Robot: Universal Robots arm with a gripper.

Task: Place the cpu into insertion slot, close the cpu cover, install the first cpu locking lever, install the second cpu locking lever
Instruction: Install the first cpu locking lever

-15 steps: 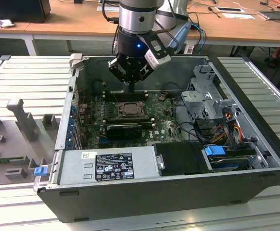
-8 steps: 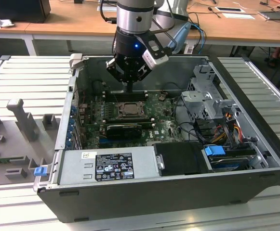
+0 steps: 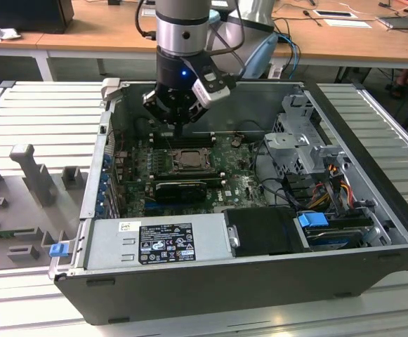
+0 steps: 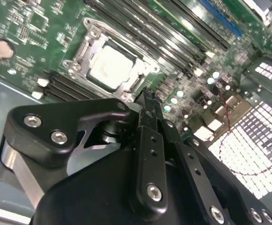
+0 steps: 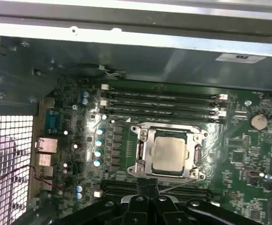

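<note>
From beside the open computer case [image 3: 260,281], I see the gripper [image 3: 179,130] hanging at upper centre of the exterior view, just above the socket, its fingers [image 4: 147,122] pressed together on nothing. The cpu [image 3: 187,160] lies at that view's centre, seated in the insertion slot [image 5: 196,155], with the cpu cover [image 5: 144,154] apparently down around it. I cannot make out whether the locking levers are latched. A descent slightly off line could jab the chip or the neighbouring memory slots [image 5: 164,101].

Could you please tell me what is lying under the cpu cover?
The cpu lies there, its pale face showing through the opening in the cpu cover. Its edges and whatever lies beneath it are hidden.
</note>
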